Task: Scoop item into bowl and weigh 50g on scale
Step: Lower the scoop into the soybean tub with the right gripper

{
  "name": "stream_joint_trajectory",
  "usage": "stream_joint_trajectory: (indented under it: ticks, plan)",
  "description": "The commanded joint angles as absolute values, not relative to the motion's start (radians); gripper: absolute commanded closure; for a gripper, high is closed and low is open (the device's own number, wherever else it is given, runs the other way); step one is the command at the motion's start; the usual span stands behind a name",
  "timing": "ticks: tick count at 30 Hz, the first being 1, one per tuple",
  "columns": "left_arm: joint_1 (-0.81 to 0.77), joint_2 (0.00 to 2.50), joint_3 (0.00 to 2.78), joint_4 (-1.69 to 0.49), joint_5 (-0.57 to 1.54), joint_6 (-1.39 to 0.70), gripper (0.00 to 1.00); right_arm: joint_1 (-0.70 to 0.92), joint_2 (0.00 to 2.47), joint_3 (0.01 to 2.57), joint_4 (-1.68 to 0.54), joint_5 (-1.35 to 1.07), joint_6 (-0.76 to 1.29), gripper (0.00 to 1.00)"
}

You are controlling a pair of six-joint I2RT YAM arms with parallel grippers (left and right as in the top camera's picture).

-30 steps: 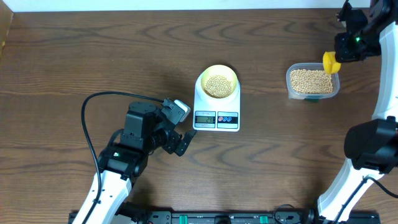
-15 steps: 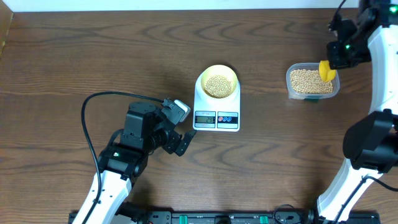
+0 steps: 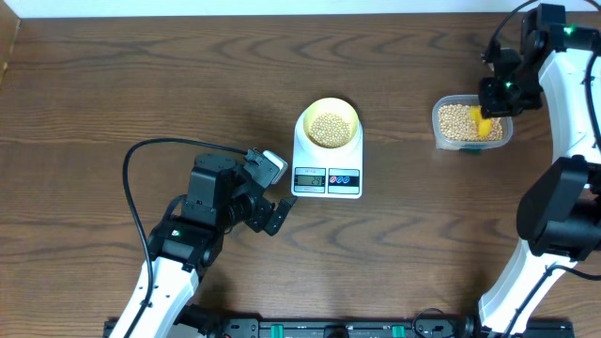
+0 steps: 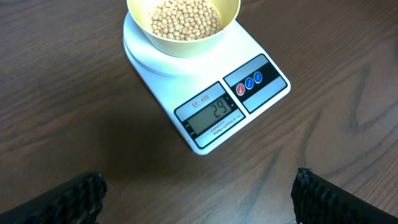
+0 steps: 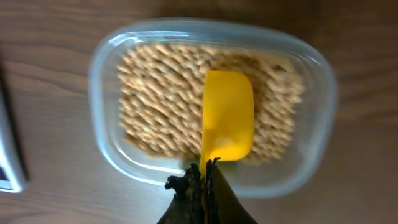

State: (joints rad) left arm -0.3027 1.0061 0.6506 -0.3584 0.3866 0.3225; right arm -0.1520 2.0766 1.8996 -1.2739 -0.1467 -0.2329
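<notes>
Currently right gripper (image 3: 490, 105) clenched on yellow spoon (image 5: 227, 115) over tub (image 5: 102, 74) of beans (image 5: 158, 93), left gripper (image 4: 199, 200) released (idle); overfilled scoop could overshoot 50g, scale (image 4: 205, 102) reads 29

A robotics lab bench: left arm (image 3: 202, 221) and right arm (image 3: 563, 122) stand by a black rail (image 3: 329, 330) along the wood-grain table's (image 3: 113, 94) near edge, with a cable (image 3: 126, 183) looping at left.

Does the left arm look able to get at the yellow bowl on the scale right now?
Probably yes. The left tool is open and empty, facing the scale across bare table. The bowl sits at the scale's far end, rim exposed, so it would likely have to reach over the display.
</notes>
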Motion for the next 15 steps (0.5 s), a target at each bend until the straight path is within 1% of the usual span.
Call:
stream_joint_trajectory:
  ticks: [1, 7, 15]
  plan:
    - [-0.299, 1.007, 0.654, -0.358, 0.381, 0.336, 0.02, -0.151, 2.065, 1.858, -1.244, -0.311, -0.2, 0.99]
    - [-0.299, 1.007, 0.654, -0.358, 0.381, 0.336, 0.03, -0.199, 2.065, 1.849, -1.242, -0.392, -0.171, 0.99]
    - [-0.299, 1.007, 0.654, -0.358, 0.381, 0.336, 0.02, -0.342, 2.065, 1.849, -1.261, -0.516, -0.181, 0.99]
